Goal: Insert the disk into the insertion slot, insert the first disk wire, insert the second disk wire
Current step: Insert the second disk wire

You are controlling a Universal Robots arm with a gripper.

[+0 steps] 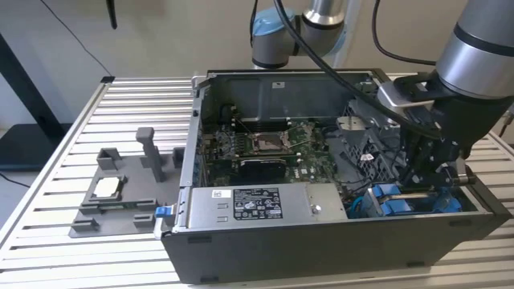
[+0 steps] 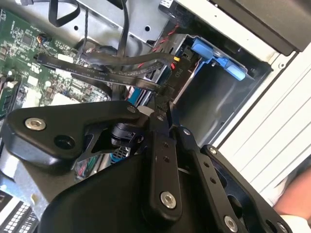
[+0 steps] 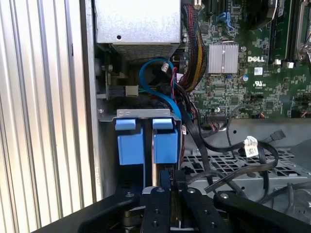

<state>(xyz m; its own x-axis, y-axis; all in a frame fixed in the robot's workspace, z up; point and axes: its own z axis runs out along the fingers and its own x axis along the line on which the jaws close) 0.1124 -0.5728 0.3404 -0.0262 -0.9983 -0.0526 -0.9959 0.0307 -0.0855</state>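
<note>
First wrist view: claw [image 3: 172,188] low over the case corner, fingers drawn nearly together, only a thin gap between. Something thin and pale in that gap, but impossible to tell what, or if really gripped. Second wrist view: same claw [image 2: 163,104] with tips closed up right at the end of the flat black wires [image 2: 97,73], maybe touching the plug there; not sure.

Just beyond the tips: the disk [image 3: 166,144], blue carrier tabs side by side, standing on edge inside the insertion slot [image 3: 146,114], grey metal rim around it. Exterior view: blue of the disk [image 1: 395,205] down in the case corner at that view's right, claw [image 1: 418,183] directly above.

Further out: blue wire [image 3: 150,73] looping from the slot area toward the motherboard [image 3: 243,73], w/ silver power supply [image 3: 136,22] beside it. Around the case, slatted worktop [image 3: 43,97]; grey fixture [image 1: 112,192] well apart, at the exterior view's left.

Progress, as judgement: step 1 looks done, disk seated in the slot. Wire steps probably in hand: no plug clearly seen seated at the disk, so 1st and 2nd wire counted as not confirmed.
</note>
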